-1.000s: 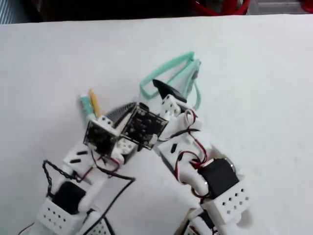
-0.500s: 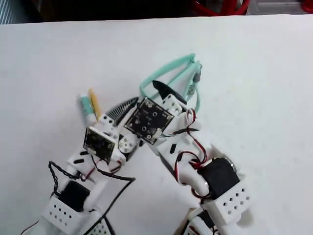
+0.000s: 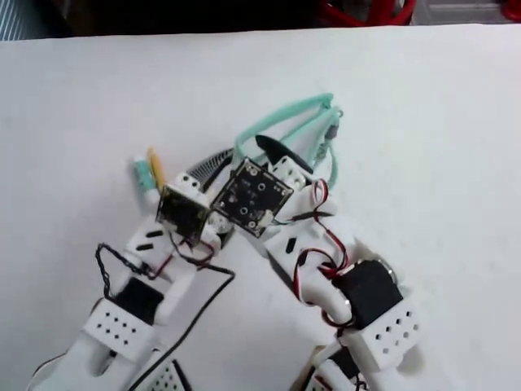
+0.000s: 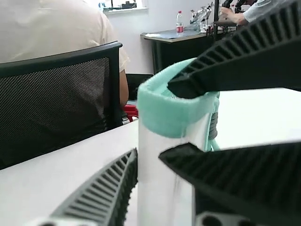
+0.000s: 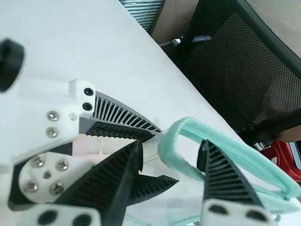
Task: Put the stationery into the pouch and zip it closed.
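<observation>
The clear pouch [image 3: 297, 130] with a mint-green trim lies at mid-table. My left gripper [image 3: 213, 167] sits at its near-left end. In the left wrist view that end of the pouch [image 4: 174, 113] fills the gap between my left gripper's [image 4: 148, 153] two fingers, which stand open around it. My right gripper [image 3: 273, 151] is at the pouch's mouth. Its fingers stand apart astride the mint rim [image 5: 181, 141], open [image 5: 171, 150]. A mint pen and a yellow pen [image 3: 149, 173] lie together on the table, left of the left arm.
The white table [image 3: 423, 122] has free room to the right and at the back. A red object [image 3: 366, 12] stands beyond the far edge. A black mesh chair [image 4: 56, 103] with a person in it is behind the table. Both arms' cables [image 3: 203, 301] hang near the front.
My left arm has moved slightly forward at the pouch's end. The pouch has shifted slightly to the right. The right arm has barely moved.
</observation>
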### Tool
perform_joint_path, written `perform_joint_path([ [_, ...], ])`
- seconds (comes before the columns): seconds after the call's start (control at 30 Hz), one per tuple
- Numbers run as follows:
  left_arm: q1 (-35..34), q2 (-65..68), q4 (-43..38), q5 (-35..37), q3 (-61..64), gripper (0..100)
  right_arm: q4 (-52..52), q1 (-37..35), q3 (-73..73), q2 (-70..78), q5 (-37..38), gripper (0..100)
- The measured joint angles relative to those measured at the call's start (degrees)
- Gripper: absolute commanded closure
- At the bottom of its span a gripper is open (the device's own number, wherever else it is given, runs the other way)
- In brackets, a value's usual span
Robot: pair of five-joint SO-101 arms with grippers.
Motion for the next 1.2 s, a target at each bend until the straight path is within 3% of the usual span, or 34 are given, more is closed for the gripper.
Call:
perform_joint_path([
  [0.47,-1.41,2.99,-0.26,2.11,-1.23,84,0.0,1.23,-1.67,0.7,0.0,81.1],
  [0.67,-3.6,4.13,-0.44,2.29,-1.93,84,0.79,16.18,-8.35,1.14,-0.18,81.1],
  [0.77,-3.6,4.13,-0.44,2.29,-2.02,84,-1.32,23.65,-8.97,2.37,3.43,81.1],
  [0.97,-3.6,4.13,-0.44,2.29,-2.02,84,-11.78,34.37,-8.97,11.52,1.58,81.4],
  [1.2,-3.08,4.13,-0.44,2.29,-2.02,84,-35.08,35.96,-8.88,31.3,-7.74,81.5],
])
